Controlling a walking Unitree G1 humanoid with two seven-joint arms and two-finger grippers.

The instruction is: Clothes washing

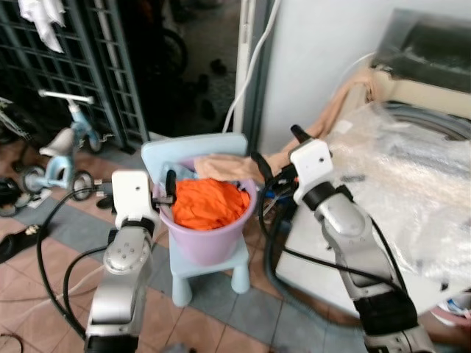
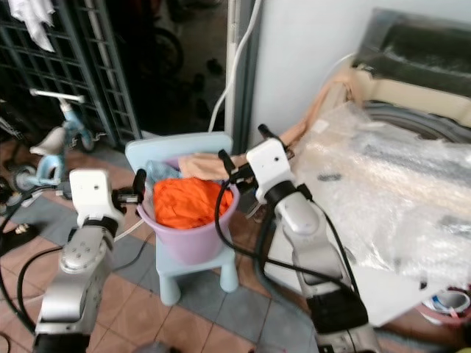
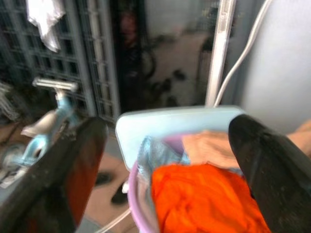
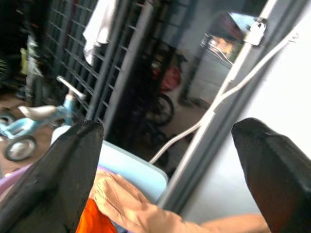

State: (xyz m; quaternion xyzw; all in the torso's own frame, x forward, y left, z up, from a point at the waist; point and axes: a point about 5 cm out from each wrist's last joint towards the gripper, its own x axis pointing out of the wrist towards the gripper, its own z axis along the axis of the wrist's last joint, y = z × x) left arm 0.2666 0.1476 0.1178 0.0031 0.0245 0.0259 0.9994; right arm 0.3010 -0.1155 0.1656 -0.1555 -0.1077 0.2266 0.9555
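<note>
A purple bucket (image 1: pixel 210 239) heaped with orange clothes (image 1: pixel 210 202) stands on a light blue child's chair (image 1: pixel 199 147). A beige cloth (image 1: pixel 228 168) trails from the bucket's far rim toward the washing machine (image 1: pixel 423 99) on the right. My left gripper (image 1: pixel 140 184) is at the bucket's left rim, open, one finger (image 1: pixel 171 185) by the rim and nothing held. In the left wrist view the orange clothes (image 3: pixel 204 204) lie below the open left gripper (image 3: pixel 170 124). My right gripper (image 1: pixel 278 147) hovers open over the bucket's right side, above the beige cloth (image 4: pixel 126 201), holding nothing.
Clear bubble wrap (image 1: pixel 412 176) covers the washing machine's top. A blue tricycle (image 1: pixel 62 158) and a metal gate (image 1: pixel 81 66) stand at the left. Black cables (image 1: pixel 51 257) lie on the tiled floor. A white hose (image 1: pixel 250 66) runs down the wall behind the chair.
</note>
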